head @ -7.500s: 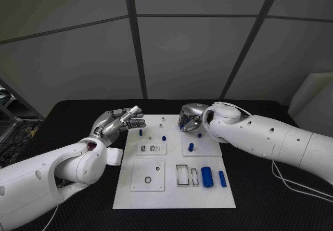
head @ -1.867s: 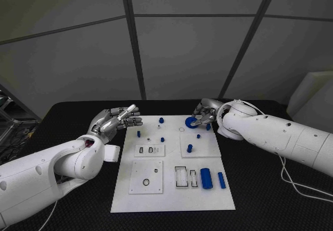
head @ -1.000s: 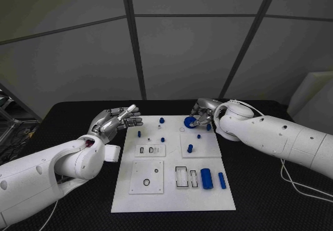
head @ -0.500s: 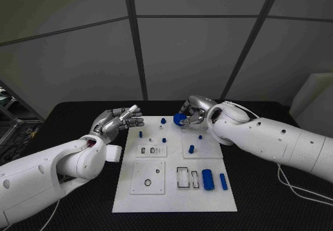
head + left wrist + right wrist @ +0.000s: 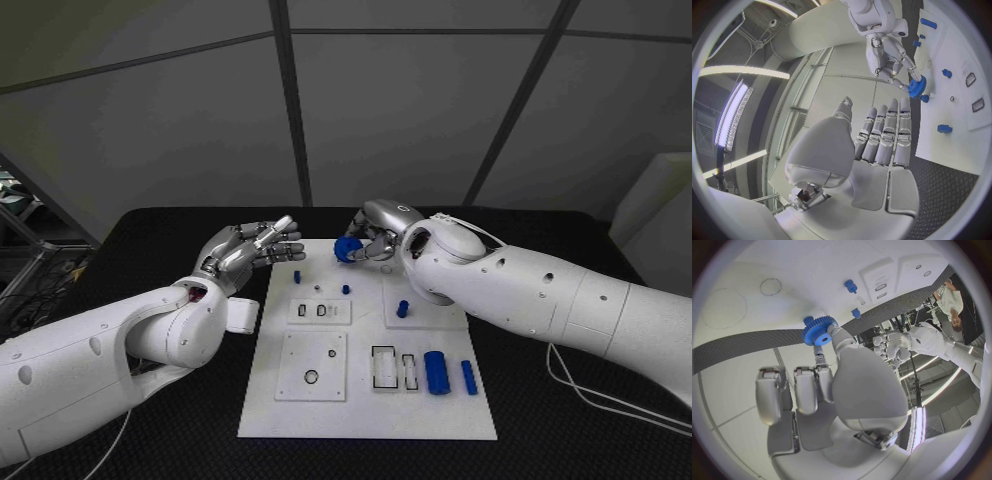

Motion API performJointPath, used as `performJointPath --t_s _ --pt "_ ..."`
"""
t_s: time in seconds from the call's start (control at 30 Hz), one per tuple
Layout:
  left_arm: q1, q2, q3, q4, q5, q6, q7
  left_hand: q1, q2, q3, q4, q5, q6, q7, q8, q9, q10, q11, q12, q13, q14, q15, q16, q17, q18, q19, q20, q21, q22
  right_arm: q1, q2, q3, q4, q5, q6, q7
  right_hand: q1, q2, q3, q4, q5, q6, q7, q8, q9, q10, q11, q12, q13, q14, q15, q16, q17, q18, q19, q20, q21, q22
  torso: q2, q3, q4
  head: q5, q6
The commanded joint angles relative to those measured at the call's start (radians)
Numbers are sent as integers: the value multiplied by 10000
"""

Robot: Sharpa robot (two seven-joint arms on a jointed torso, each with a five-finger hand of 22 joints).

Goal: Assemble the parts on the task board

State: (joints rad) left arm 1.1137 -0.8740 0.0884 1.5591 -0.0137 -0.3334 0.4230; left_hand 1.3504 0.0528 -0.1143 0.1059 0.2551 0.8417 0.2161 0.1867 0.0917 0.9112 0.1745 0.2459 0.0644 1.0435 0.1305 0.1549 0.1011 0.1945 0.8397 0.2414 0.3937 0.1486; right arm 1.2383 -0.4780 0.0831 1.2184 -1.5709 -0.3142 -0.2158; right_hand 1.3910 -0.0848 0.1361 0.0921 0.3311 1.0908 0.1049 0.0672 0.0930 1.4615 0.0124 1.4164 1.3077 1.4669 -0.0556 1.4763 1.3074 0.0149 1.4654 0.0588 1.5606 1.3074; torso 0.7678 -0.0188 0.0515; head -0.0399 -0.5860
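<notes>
Item: blue gear [image 5: 346, 249], pinched by right hand [image 5: 378, 232] over task board [image 5: 368, 400]; misaligned, it risked jamming. Left hand [image 5: 248, 248] open, empty.

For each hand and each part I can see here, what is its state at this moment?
Right silver hand: holds the blue toothed gear in its fingertips above the far end of the white task board.
Left silver hand: holds nothing, fingers straight, beside the board's far left corner.
Thick blue cylinder: lying flat on the board.
Thin blue cylinder: lying flat beside it.
</notes>
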Motion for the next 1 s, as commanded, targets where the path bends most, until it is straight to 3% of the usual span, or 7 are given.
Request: performJointPath --t_s 0.03,0.3,0.6,0.8,1.0 --pt "19 22 11 10 6 105 43 -31 58 -59 -24 -62 56 -19 -54 -10 53 12 -62 -11 -12 66 -63 -16 -132 92 8 -39 -11 19 150 -67 -106 -270 49 147 -46 83 58 -21 40 203 -137 49 106 74 -26 -2 740 608 -42 31 538 -125 993 -48 62 2536 4 11 -18 13 -25" --pt "21 25 12 21 6 103 30 -31 58 -59 -24 -62 56 -19 -54 -10 53 12 -62 -11 -12 66 -63 -16 -132 92 8 -39 -11 18 458 -224 -449 -289 364 180 -110 74 63 -18 33 188 -130 24 100 54 -19 -30 711 602 -38 20 515 -121 982 -48 55 2519 -3 15 -18 52 -44" --pt "22 43 12 17 6 104 25 -31 58 -59 -24 -62 56 -19 -54 -10 53 12 -62 -11 -12 66 -63 -16 -132 92 8 -39 -11 15 673 -276 -675 -293 592 115 -232 38 72 -24 -15 86 -101 -41 72 -14 2 -123 611 592 -24 -1 475 -109 949 -41 32 2465 -1 22 -33 66 -44" --pt "22 48 12 15 6 102 22 -31 58 -59 -24 -62 56 -19 -54 -10 53 12 -62 -11 -12 66 -63 -16 -132 92 8 -39 -11 14 774 -285 -795 -290 587 69 -478 -143 88 -119 -133 -1190 171 -80 -231 -458 232 -730 -39 548 151 -94 307 -66 831 98 -49 2279 2 21 -35 71 -56" --pt "23 41 12 11 6 98 14 -31 58 -59 -24 -62 56 -19 -54 -10 53 12 -62 -11 -12 66 -63 -16 -132 92 8 -39 -11 14 809 -289 -776 -280 855 12 -860 -320 -96 -13 -369 -1556 236 -59 -272 -629 309 -973 -299 538 231 -121 269 -50 789 195 -80 2214 -3 21 -37 79 -75"
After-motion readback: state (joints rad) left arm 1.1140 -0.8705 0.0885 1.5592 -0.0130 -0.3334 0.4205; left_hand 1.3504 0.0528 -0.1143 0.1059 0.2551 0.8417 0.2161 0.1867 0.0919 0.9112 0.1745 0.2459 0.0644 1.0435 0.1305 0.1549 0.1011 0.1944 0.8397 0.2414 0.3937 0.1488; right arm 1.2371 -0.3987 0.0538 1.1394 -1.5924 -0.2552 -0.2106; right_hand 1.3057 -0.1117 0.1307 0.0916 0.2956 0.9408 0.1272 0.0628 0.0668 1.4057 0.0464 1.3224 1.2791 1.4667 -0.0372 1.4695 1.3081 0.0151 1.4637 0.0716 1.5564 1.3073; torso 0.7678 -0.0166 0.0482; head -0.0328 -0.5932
